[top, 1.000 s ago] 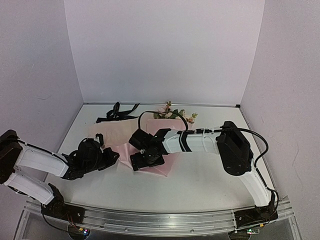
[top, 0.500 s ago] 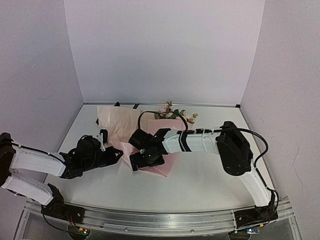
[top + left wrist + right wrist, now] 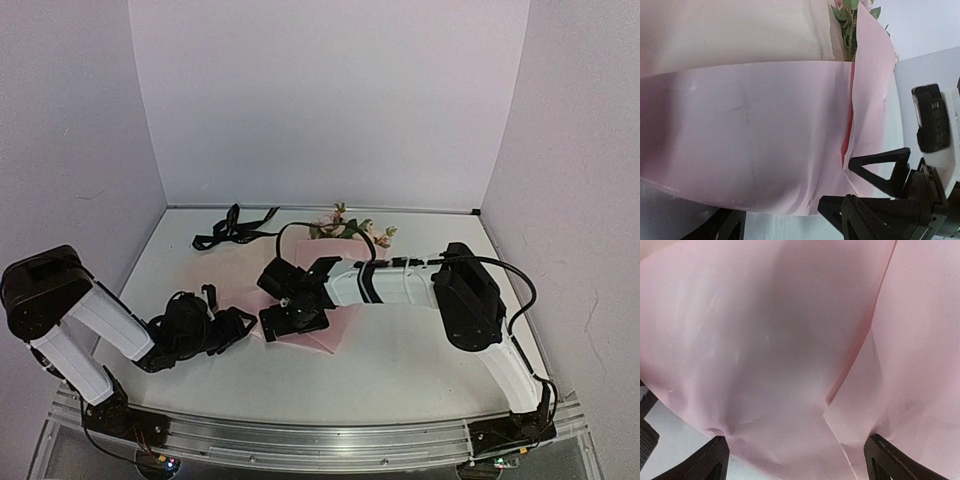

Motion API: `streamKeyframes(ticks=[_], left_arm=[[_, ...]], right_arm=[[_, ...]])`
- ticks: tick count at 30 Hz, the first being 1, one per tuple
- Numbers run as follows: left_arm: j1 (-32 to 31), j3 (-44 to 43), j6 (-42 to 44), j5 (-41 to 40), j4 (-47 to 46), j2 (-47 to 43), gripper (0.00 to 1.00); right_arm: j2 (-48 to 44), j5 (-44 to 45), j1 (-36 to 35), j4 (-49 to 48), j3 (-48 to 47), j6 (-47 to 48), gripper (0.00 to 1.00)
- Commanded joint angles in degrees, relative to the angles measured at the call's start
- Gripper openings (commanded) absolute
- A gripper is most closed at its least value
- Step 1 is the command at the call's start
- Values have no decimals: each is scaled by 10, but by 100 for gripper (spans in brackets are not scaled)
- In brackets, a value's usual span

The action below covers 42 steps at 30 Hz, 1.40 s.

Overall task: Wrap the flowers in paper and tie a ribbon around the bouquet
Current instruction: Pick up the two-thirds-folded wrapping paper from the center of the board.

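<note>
**Table and its load.** The white table [image 3: 420, 375] carried a pink paper [image 3: 236, 272] sheet, spread left of centre and reaching from the near middle toward the far edge. The sheet's near right part was folded over into a deeper pink flap, with a corner pointing near and right. Flowers [image 3: 352, 227] lay at the sheet's far right end, blossoms toward the far edge; whether the blossoms touched the table itself could not be told. A black ribbon [image 3: 232, 228] lay in loose loops directly on the table at far left, just beyond the paper. A metal rail [image 3: 300, 440] ran along the near edge.
</note>
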State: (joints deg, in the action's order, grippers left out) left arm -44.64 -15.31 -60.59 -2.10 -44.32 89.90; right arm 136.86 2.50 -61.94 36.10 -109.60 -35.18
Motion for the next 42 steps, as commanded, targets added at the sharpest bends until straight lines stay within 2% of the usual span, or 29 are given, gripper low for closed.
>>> streamKeyframes(ticks=[1,5,10,13,16,19,24,27,35,38,42], left_arm=[[-1,2,-93,19,-80,35,64],[-1,-22,-128,16,-35,60,48],[0,-12,-155,-10,-32,72,15],[0,-1,-144,-27,-26,55,7],[0,8,-108,-46,-18,23,4],[0,-3,-57,-56,12,-2,23],[6,-6,-40,-100,60,-41,30],[25,-6,-39,-99,72,-46,27],[49,2,-39,-79,55,-34,8],[49,-13,24,-67,56,-53,1],[30,-61,133,-52,90,-91,0]], right_arm=[[75,-46,6,81,43,-20,96],[77,-47,7,81,42,-22,96],[77,-47,7,81,44,-22,95],[78,-47,6,81,45,-22,95],[79,-48,7,81,44,-22,94],[80,-49,7,81,42,-21,93],[78,-48,7,81,44,-20,93],[77,-48,7,81,44,-21,92],[77,-49,6,81,44,-21,92],[76,-50,7,81,43,-21,91],[70,-51,7,81,45,-19,91]])
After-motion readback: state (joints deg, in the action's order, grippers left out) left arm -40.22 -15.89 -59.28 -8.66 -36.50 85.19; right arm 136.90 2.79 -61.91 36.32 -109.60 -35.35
